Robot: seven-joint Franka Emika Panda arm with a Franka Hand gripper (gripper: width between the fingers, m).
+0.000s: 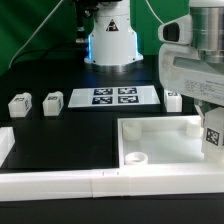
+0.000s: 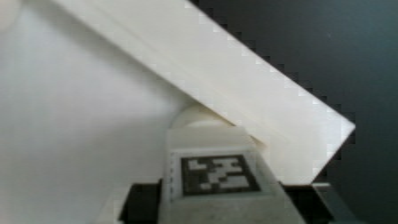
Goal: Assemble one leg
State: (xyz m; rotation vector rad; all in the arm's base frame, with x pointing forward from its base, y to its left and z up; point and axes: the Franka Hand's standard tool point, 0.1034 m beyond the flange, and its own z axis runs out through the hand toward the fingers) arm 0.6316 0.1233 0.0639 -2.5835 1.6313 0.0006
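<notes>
My gripper (image 1: 212, 132) is shut on a leg (image 1: 213, 140), a small white block with a black-and-white tag. It holds the leg upright over the near corner of the large white panel (image 1: 160, 140), at the exterior view's right. In the wrist view the held leg (image 2: 217, 170) shows its tag, with a dark finger (image 2: 146, 200) on either side. The leg's lower end sits at the panel's corner, against the raised wall (image 2: 214, 70). I cannot tell whether it is seated. Three more legs lie on the table: two on the left (image 1: 20, 103) (image 1: 51, 103) and one by the panel (image 1: 173, 100).
The marker board (image 1: 112, 97) lies on the table in front of the robot base (image 1: 110, 40). A low white rail (image 1: 60, 182) runs along the front and up the left side. A round socket (image 1: 135, 158) shows in the panel's near left corner.
</notes>
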